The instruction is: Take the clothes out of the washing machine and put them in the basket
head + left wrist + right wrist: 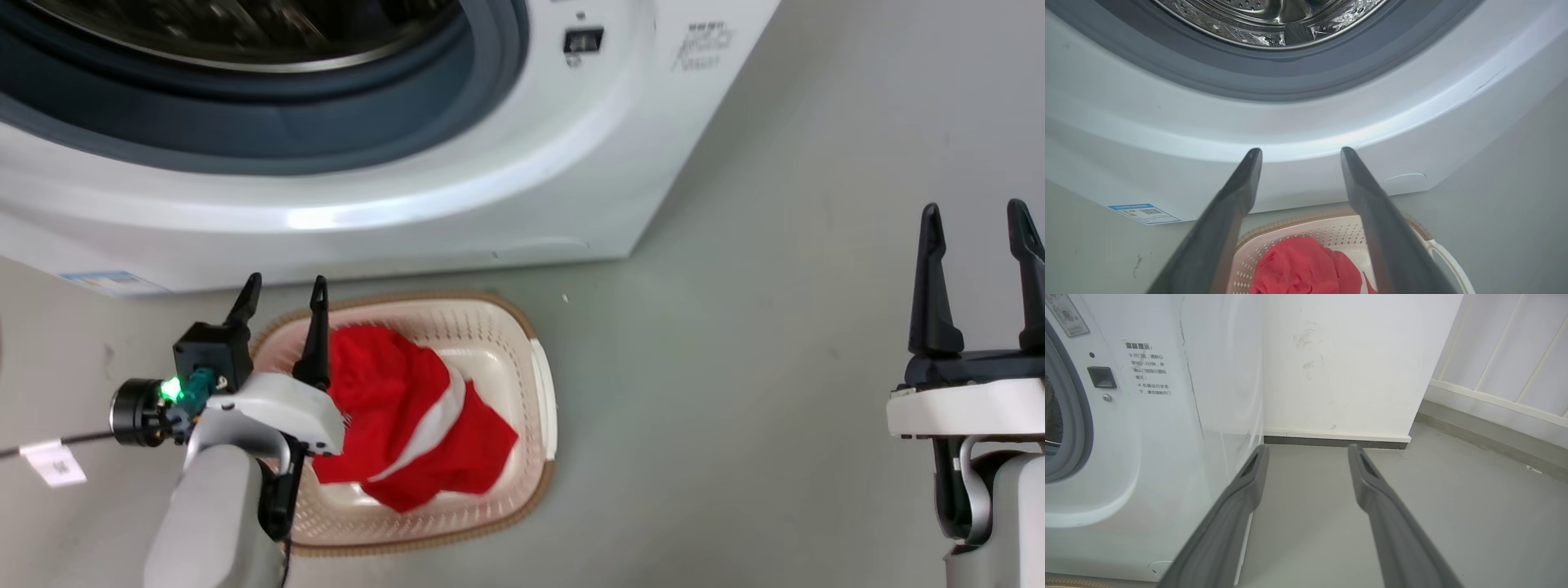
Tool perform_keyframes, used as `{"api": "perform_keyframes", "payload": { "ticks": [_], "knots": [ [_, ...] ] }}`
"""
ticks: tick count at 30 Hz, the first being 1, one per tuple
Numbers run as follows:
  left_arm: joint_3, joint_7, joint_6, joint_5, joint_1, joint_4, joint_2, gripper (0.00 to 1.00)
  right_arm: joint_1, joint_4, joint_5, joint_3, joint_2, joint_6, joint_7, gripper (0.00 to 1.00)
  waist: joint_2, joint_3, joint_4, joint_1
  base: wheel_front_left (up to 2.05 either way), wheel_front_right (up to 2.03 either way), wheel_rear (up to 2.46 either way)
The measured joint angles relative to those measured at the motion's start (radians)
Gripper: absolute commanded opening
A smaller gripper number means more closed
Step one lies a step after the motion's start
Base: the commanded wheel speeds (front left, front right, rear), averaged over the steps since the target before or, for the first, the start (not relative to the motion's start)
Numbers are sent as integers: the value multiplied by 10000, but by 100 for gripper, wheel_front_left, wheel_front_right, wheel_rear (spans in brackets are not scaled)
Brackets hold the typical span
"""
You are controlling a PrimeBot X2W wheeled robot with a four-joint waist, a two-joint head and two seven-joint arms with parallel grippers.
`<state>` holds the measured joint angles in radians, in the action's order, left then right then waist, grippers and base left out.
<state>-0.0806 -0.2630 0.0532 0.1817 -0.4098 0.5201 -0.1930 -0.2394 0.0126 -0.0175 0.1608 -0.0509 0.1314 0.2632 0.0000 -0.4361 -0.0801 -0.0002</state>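
Red clothes [408, 416] with a broad white band lie heaped in the cream basket [543, 392] on the floor in front of the washing machine [408, 188]. My left gripper [283, 290] hovers open over the basket's left end, empty, fingers pointing at the machine. In the left wrist view the left gripper [1298, 153] frames the machine's white front [1306, 134], with the steel drum [1269, 20] above and the clothes [1306, 265] and basket [1339, 232] below. My right gripper [978, 216] stands open and empty far right over bare floor. The right wrist view has that gripper [1306, 449] beside the washing machine [1167, 457].
The grey rubber seal [326, 122] rings the open drum mouth. A white wall [1351, 363] with a dark skirting stands behind the machine, and pale panelling [1506, 367] runs along the right. Grey floor [735, 392] spreads to the basket's right.
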Motion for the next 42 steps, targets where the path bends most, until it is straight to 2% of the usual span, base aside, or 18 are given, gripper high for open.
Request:
{"api": "perform_keyframes", "payload": {
  "ticks": [12,19,30,42],
  "knots": [
    [828,0,234,-792,1839,-2614,663,100,837,274,-280,90,2,0,0,100,0,1996,651,-1,0,0,0],
    [633,0,247,-1511,3247,-4230,890,100,1833,403,-253,-15,4,0,-2,100,0,2971,981,-1,0,0,0],
    [418,0,-165,-1601,4702,-4849,1212,100,2822,433,-33,-213,4,0,0,100,0,4111,956,-1,0,0,0],
    [516,0,-366,-1609,4893,-4924,1312,100,3079,464,171,-336,2,0,0,100,0,4287,705,1,0,0,0]
  ]
}}
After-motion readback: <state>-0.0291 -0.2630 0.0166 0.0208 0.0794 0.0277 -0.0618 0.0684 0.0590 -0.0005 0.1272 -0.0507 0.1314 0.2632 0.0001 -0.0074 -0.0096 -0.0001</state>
